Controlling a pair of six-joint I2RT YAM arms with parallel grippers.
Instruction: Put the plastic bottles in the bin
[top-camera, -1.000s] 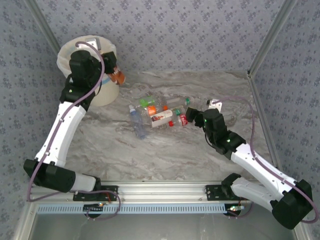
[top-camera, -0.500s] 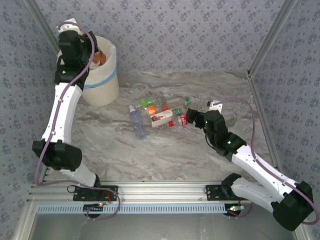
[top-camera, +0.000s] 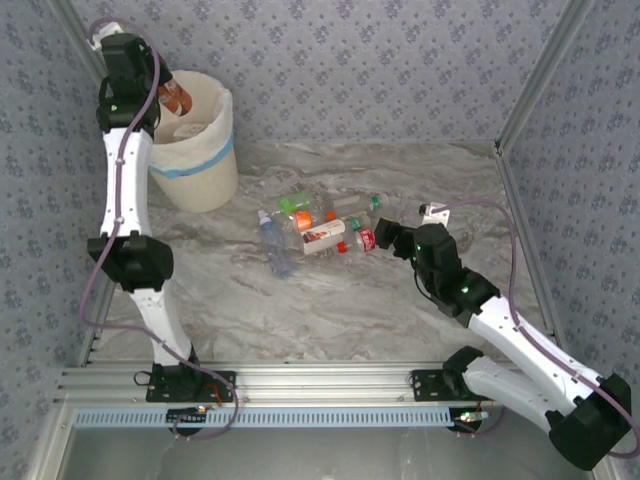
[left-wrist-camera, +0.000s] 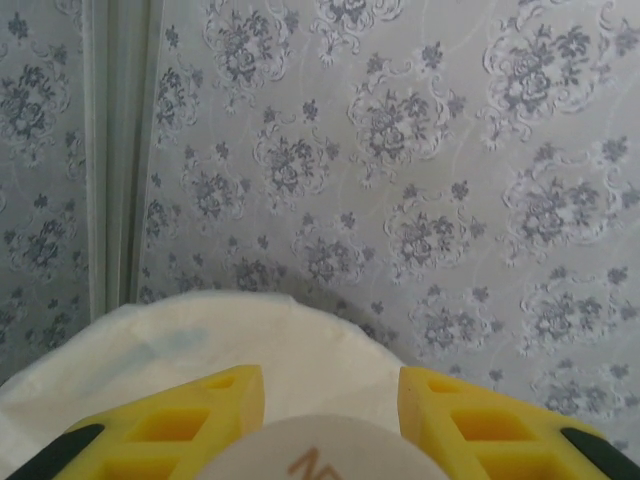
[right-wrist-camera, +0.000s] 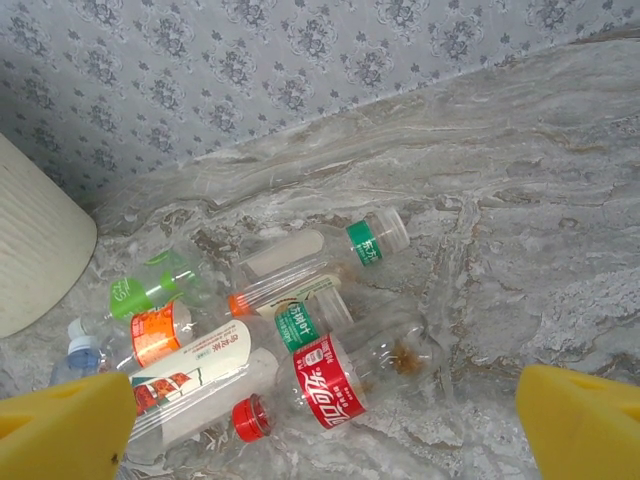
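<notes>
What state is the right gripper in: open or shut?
Open. On the right gripper, the yellow fingers sit far apart at the wrist view's lower corners, gripping nothing; the bottles lie on the table.

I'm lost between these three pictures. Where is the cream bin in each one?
Top external: upper left, the bin at the far left corner of the table.
Left wrist: bottom, its bag-lined rim just beyond the left gripper, shut on a bottle.
Right wrist: left edge, its cream side.
Shared landmark: the patterned wallpaper behind it.
</notes>
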